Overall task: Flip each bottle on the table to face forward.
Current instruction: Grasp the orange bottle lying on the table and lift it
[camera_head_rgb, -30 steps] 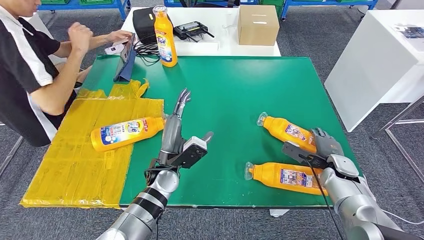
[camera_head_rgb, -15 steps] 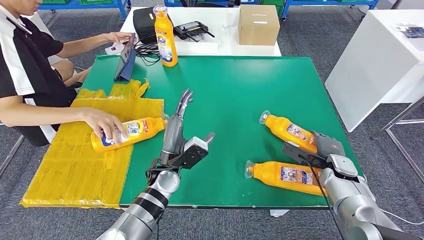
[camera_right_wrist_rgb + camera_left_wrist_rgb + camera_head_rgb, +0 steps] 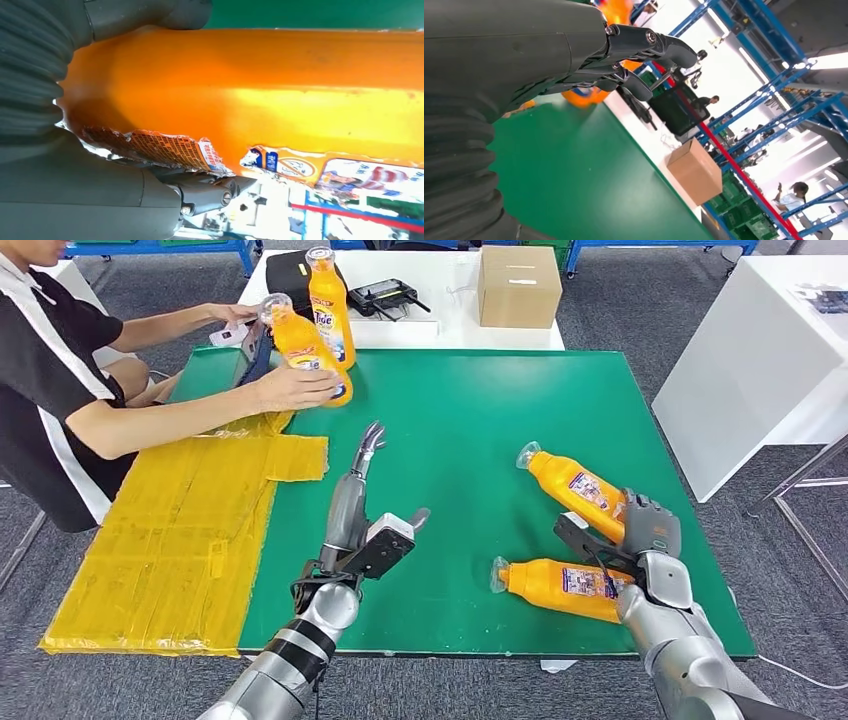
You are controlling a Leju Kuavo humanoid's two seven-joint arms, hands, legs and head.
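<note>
Gripping the far lying bottle (image 3: 575,487), the right hand (image 3: 640,530) seems mid-flip; next it needs turning label-forward while the left hand (image 3: 352,502) hangs spread and empty.

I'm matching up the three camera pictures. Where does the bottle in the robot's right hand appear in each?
Head view: bottle at right, tilted, base in the right hand.
Left wrist view: not in it.
Right wrist view: its orange body spans the picture.
Shared landmark: the green table.
</note>
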